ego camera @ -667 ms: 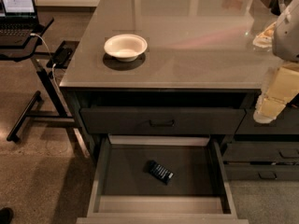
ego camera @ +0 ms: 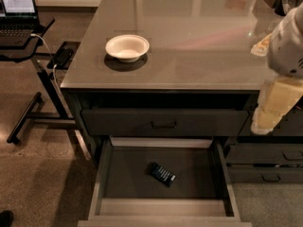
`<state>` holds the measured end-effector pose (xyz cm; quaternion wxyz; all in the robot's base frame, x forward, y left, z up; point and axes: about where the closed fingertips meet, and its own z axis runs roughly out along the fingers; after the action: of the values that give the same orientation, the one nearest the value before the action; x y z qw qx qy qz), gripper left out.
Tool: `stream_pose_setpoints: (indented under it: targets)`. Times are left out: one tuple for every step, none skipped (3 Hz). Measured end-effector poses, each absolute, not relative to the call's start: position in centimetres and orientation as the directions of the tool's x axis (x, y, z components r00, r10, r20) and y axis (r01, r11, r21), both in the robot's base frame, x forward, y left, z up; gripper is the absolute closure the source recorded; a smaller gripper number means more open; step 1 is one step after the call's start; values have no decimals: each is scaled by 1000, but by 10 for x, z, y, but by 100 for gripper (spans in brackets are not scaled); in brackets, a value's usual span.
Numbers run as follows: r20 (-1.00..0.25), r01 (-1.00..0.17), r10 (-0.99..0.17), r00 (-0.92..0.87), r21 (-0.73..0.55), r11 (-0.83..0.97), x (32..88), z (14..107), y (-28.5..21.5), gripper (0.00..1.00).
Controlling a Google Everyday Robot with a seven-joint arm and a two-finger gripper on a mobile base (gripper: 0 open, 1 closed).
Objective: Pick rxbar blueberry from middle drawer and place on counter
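Nearest: middle drawer (ego camera: pixel 127 176) pulled fully open, grey bottom exposed. Rxbar blueberry (ego camera: pixel 163 173) lies flat on the drawer floor, roughly centre, skewed at an angle, touching neither side wall. Nothing else visible in the drawer.

Above it: closed drawer front (ego camera: pixel 163 122) with small handle, just under the counter lip.

Right edge, at about that height: gripper (ego camera: pixel 268 111) hangs pointing down beside the cabinet, outside the drawer and well apart from the bar. It is spread fully open; it holds nothing visible.

Farther: counter (ego camera: pixel 189 41), glossy grey, a white bowl (ego camera: pixel 127 47) near its left front; plenty of bare surface to its right. Laptop (ego camera: pixel 16 6) on a stand off to the far left.

Progress, as judged: drawer open, access done. Reach, grasp, lift and placement all remain. Gripper must first come left and down over the bar.
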<state>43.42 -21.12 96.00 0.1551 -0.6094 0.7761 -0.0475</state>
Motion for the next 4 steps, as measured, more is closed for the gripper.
stream_pose_setpoints:
  targets:
    - [-181, -940, -959, -217, -227, 256, 431, 909, -199, 0]
    - [-253, -943, -933, -256, -145, 298, 437, 847, -199, 0]
    - [-420, -931, -849, -319, -28, 364, 456, 771, -202, 0]
    - [-414, -933, -852, -320, -20, 360, 455, 770, -198, 0]
